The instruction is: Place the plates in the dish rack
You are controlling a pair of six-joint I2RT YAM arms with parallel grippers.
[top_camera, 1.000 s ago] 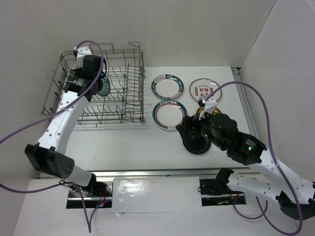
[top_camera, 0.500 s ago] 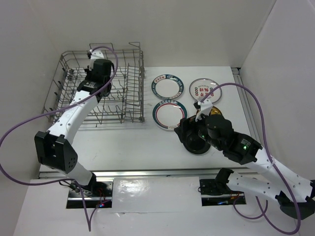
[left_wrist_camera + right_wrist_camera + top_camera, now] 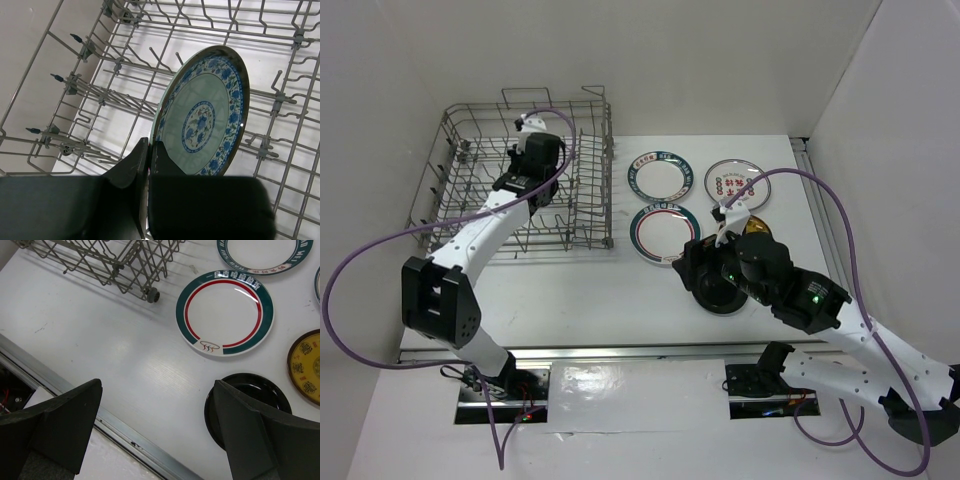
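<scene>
We watch the left arm swing from the left end of the dish rack (image 3: 428, 200) to its middle, the blue floral plate (image 3: 205, 115) going with it.
On the bench (image 3: 580, 290), the rack now has that plate standing upright among its tines, the left gripper (image 3: 149, 150) pinching its rim. The right gripper (image 3: 157, 390) hangs spread wide above the black plate (image 3: 260, 387). The other five plates lie flat on the bench beside the rack, so we judge the loading has barely begun.
</scene>
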